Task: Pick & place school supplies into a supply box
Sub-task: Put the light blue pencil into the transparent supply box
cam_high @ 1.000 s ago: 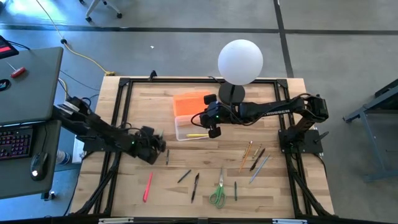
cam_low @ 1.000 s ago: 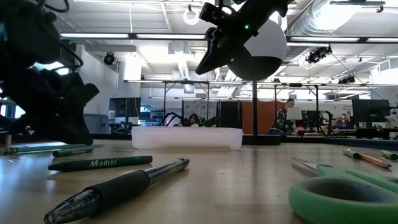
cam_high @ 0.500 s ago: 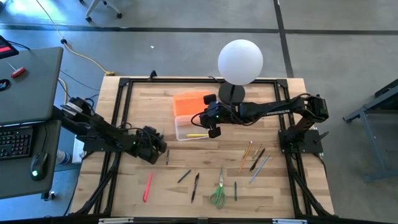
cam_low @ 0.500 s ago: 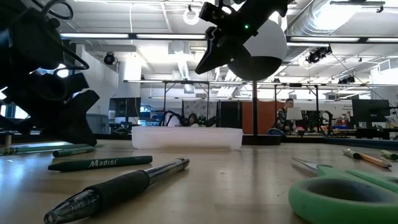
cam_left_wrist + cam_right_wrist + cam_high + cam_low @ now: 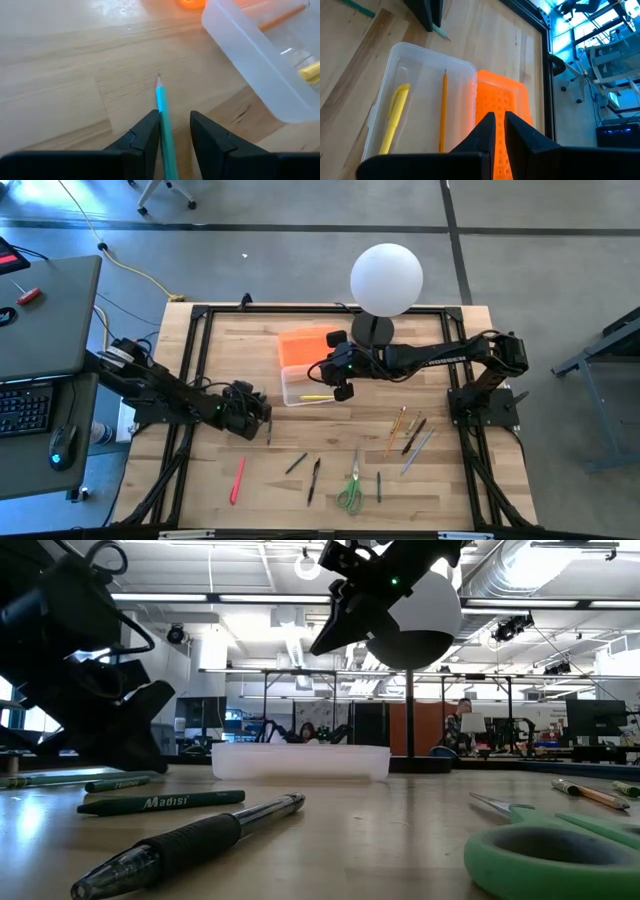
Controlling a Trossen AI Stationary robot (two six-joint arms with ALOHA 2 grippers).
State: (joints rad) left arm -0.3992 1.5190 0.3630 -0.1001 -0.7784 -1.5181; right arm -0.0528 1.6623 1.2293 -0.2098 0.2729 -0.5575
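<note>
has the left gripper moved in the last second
Yes. In the high view the left gripper has crept slightly toward the clear supply box, straddling a green pencil on the table.

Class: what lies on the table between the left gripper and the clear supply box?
Only bare wood, seen in the left wrist view, between left gripper and supply box.

Dark arms, seemingly black cabling.
</note>
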